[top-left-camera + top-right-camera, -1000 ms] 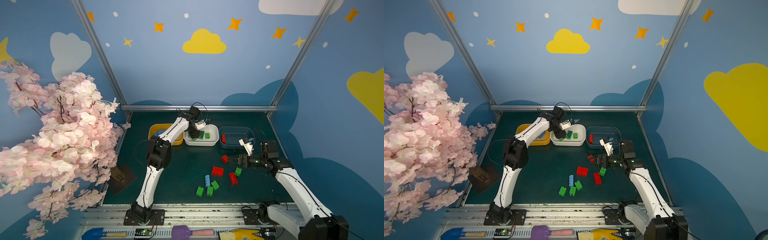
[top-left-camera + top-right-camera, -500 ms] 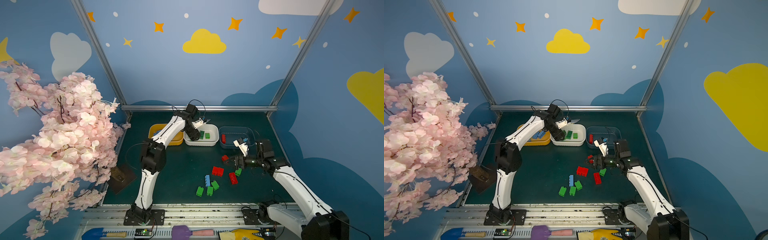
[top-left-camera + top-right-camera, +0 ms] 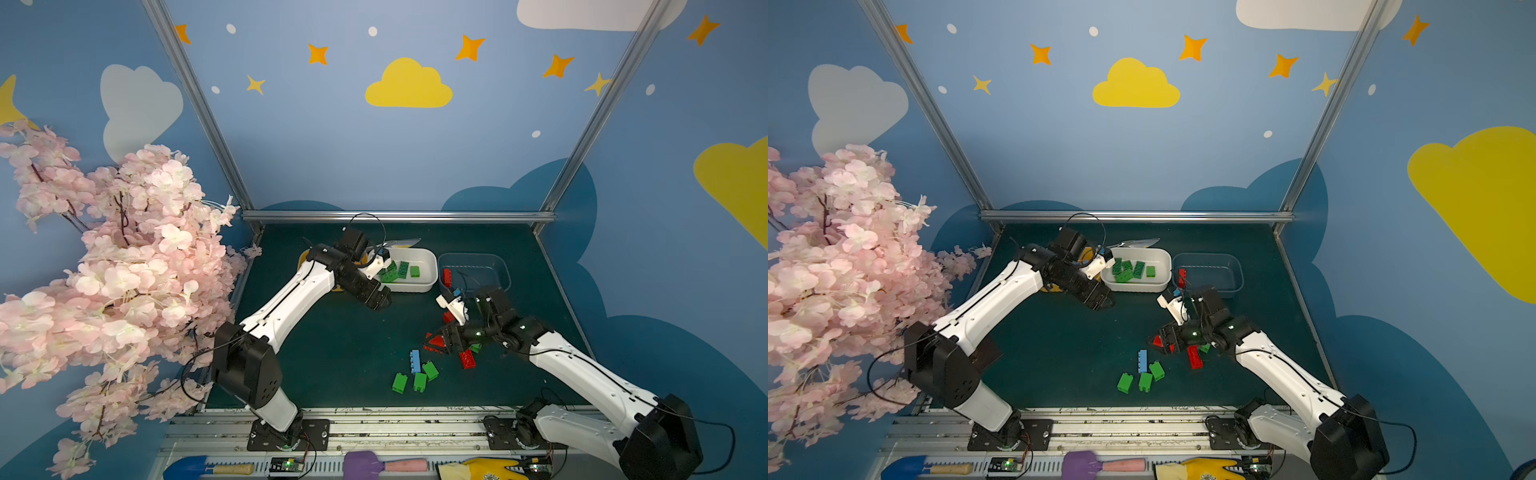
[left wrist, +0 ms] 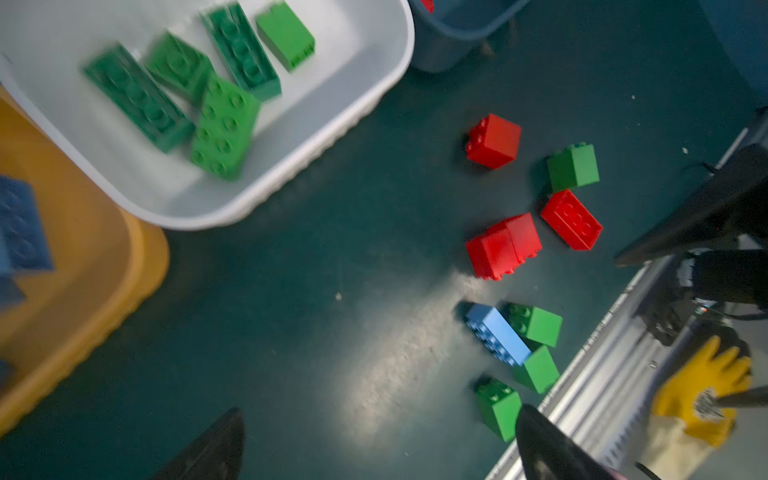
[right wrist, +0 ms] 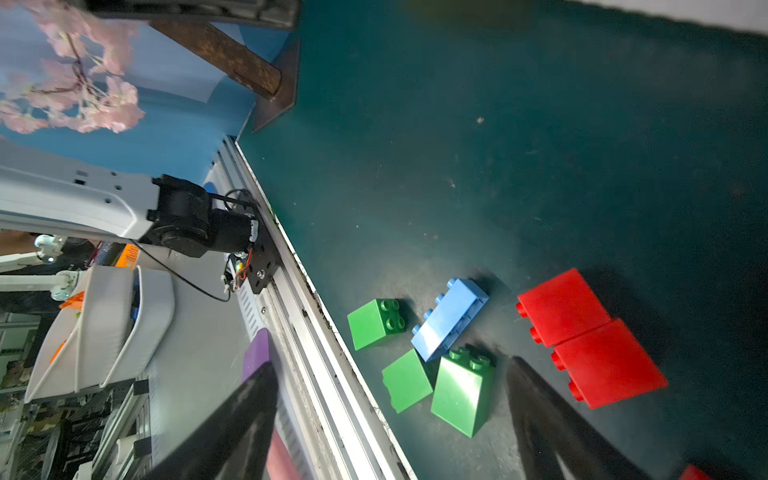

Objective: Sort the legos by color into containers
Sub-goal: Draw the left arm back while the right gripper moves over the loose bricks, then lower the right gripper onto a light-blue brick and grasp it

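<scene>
Withdrawn since the earlier frames, the left claw (image 3: 376,300) is off the white tub (image 3: 432,272) and now sits over bare counter (image 3: 332,353), just in front of that tub's near-left corner. The right claw (image 3: 436,341) has shifted inward over the loose bricks. Left claw (image 4: 380,411), wrist view: jaws spread wide, nothing btwn them, no brick touched. Right claw (image 5: 390,363), wrist view: jaws likewise wide apart, nothing gripped. Three green bricks (image 5: 463,390) show through the gap btwn its fingers (image 5: 552,419), and a joined red pair (image 5: 582,336) lies just outside one finger; contact w/ that pair cannot be told. Sorted: five green pieces (image 4: 224,124) lie in the white tub. Blue bricks (image 4: 20,224) lie in the yellow-orange tub (image 4: 104,291), which the left arm mostly hides in both top views. One red brick (image 3: 446,276) stands by the left wall of the blue-grey tub (image 3: 503,270). Loose on counter: a long light blue brick (image 3: 414,360) w/ three green ones clustered beside it near the front edge. Two more red bricks (image 4: 571,220) and a single green brick (image 4: 573,166) lie nearer the right claw.
</scene>
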Controlling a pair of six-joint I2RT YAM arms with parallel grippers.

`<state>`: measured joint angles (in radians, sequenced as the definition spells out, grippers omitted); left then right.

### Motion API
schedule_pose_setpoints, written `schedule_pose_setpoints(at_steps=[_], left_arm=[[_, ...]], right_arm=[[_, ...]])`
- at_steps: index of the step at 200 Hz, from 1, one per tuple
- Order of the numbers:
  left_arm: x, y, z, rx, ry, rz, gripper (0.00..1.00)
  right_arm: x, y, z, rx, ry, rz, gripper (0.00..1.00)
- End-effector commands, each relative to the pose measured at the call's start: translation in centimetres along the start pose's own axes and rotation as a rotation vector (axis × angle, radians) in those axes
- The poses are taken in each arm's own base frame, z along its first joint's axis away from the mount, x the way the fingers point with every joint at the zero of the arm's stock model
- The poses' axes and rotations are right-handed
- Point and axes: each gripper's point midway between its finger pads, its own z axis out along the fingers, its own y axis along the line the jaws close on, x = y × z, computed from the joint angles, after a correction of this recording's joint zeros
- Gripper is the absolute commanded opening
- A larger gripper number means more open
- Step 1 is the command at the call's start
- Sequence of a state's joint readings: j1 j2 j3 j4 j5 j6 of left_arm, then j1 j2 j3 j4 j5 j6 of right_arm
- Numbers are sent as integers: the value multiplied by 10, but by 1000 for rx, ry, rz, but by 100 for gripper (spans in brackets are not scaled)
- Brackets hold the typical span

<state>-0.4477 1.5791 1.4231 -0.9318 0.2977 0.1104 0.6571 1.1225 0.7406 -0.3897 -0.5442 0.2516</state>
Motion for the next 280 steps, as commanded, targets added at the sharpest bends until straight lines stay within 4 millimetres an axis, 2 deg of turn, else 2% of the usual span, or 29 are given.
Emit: schedule_pose_setpoints(at_steps=[1, 37, 69, 120, 170, 212, 245, 266, 280], left_arm=[[14, -15, -5, 91, -41, -127, 100], [46, -14, -10, 87, -82, -197, 100], [68, -12, -11, 70, -127, -220, 100], [83, -7, -21, 45, -181, -223, 100], [88, -1, -19, 49, -172, -238, 100], [91, 4, -20, 43, -170, -260, 100], [96, 5, -21, 41, -171, -274, 100], [100, 6, -26, 28, -175, -296, 100], [100, 9, -31, 19, -197, -319, 100]], right_arm=[[4, -18, 16, 179, 3, 81, 85], [23, -21, 35, 310, 101, 112, 85], [37, -27, 52, 364, 209, 203, 80], [46, -27, 84, 459, 366, 239, 68], [62, -40, 94, 539, 430, 286, 64], [68, -47, 102, 569, 467, 297, 41], [55, -45, 96, 576, 439, 285, 19], [31, -40, 82, 578, 387, 254, 13], [7, -34, 76, 555, 342, 236, 13]])
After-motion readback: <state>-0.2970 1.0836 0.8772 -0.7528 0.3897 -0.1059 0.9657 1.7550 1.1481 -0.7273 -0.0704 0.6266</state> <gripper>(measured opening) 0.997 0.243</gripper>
